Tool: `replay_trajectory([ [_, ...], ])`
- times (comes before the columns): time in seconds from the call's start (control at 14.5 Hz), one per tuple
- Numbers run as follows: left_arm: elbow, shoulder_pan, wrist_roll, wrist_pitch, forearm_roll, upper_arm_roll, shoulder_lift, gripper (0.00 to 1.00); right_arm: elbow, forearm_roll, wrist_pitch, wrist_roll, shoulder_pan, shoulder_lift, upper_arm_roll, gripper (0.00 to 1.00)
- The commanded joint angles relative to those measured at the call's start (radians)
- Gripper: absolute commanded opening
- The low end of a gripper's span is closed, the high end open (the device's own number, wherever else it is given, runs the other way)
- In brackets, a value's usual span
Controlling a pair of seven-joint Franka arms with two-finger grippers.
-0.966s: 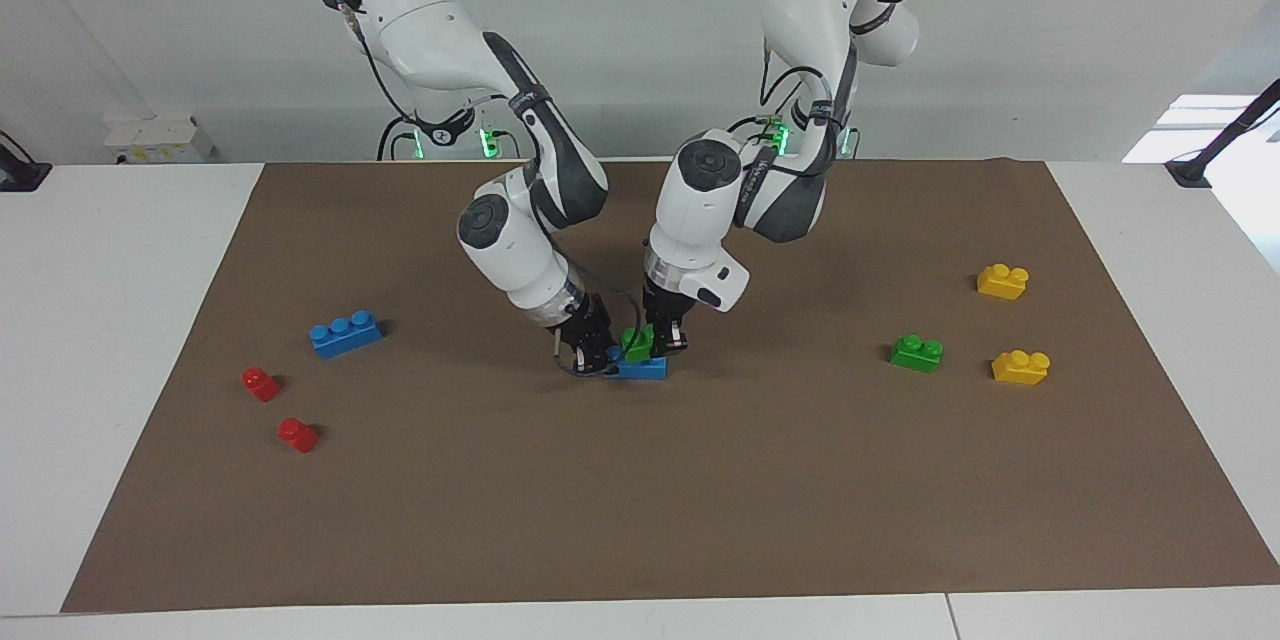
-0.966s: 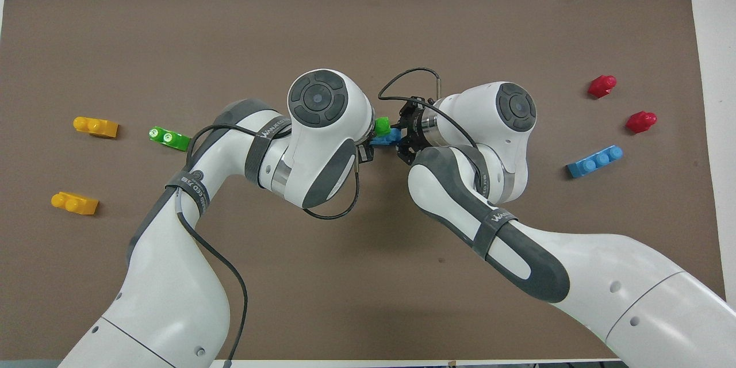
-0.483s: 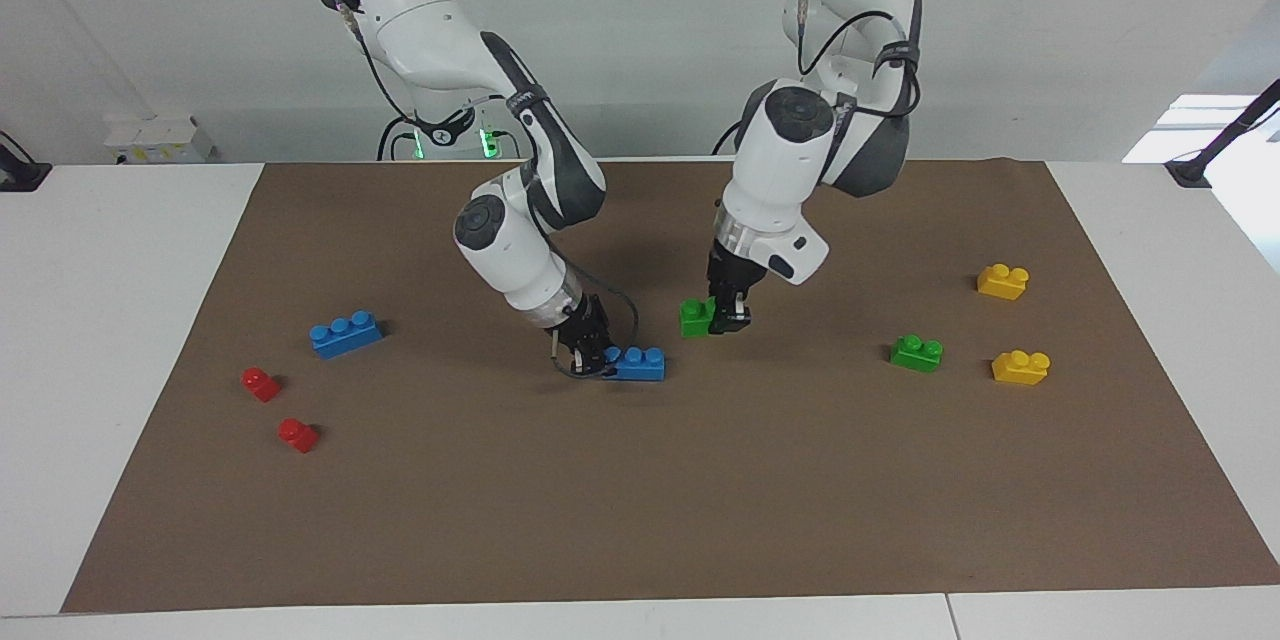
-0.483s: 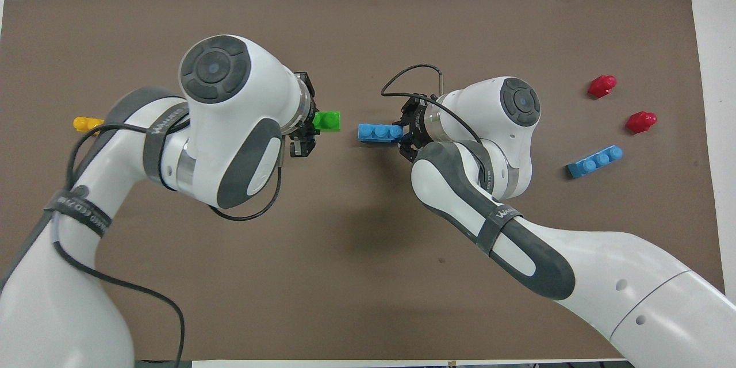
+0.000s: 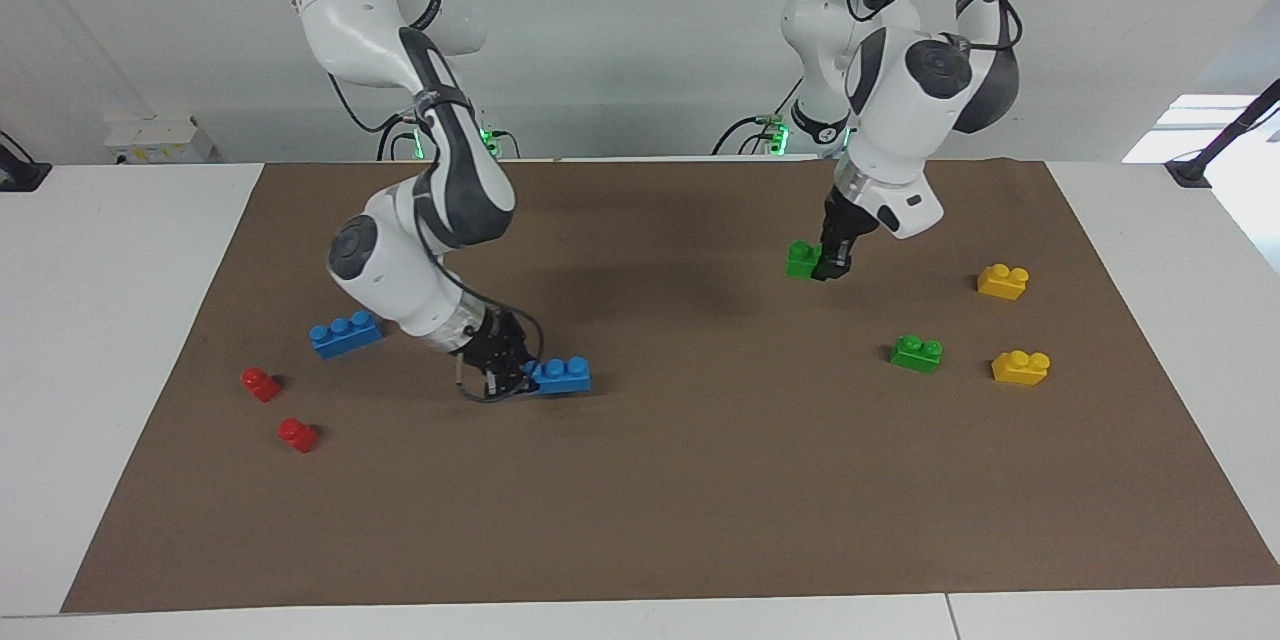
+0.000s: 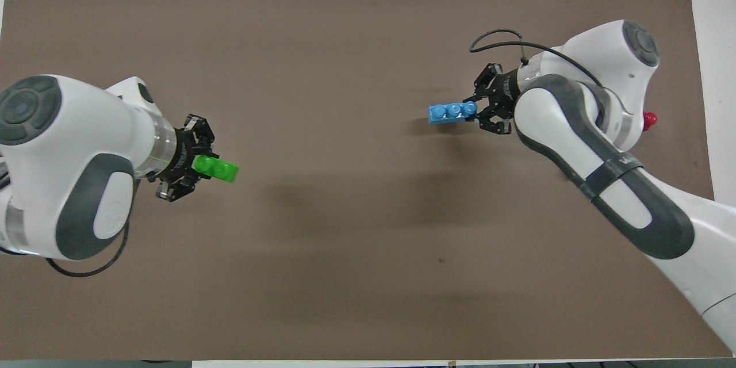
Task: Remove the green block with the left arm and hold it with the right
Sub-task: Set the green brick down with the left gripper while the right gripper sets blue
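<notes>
The green block (image 5: 802,259) (image 6: 217,168) hangs in the air with my left gripper (image 5: 822,269) (image 6: 201,164) shut on one end of it, raised over the brown mat (image 5: 700,500) toward the left arm's end of the table. My right gripper (image 5: 524,376) (image 6: 476,110) is shut on the end of a blue three-stud brick (image 5: 561,375) (image 6: 452,112), low over the mat toward the right arm's end. That brick is held clear of the mat. The two bricks are well apart.
A second green block (image 5: 917,353) and two yellow blocks (image 5: 1002,281) (image 5: 1020,367) lie at the left arm's end. Another blue brick (image 5: 345,334) and two red pieces (image 5: 261,384) (image 5: 298,434) lie at the right arm's end.
The green block came off the blue brick in my left gripper, rising and travelling toward the left arm's end. My right gripper drew the blue brick toward the right arm's end.
</notes>
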Motion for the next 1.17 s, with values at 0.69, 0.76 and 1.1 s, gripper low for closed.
replay_trajectory([
  [0.69,-0.239,0.281,1.240,0.151,-0.012,-0.005,-0.024,0.08,-0.062,-0.031,-0.123,-0.309,-0.290,-0.037,0.010,0.00],
  [0.76,-0.244,0.276,1.269,0.163,-0.009,-0.005,-0.015,0.08,-0.062,-0.039,-0.126,-0.321,-0.295,-0.038,0.011,0.00],
  [1.1,-0.250,0.238,1.313,0.252,0.042,-0.006,0.068,0.09,-0.062,-0.046,-0.115,-0.361,-0.321,-0.037,0.011,0.00],
])
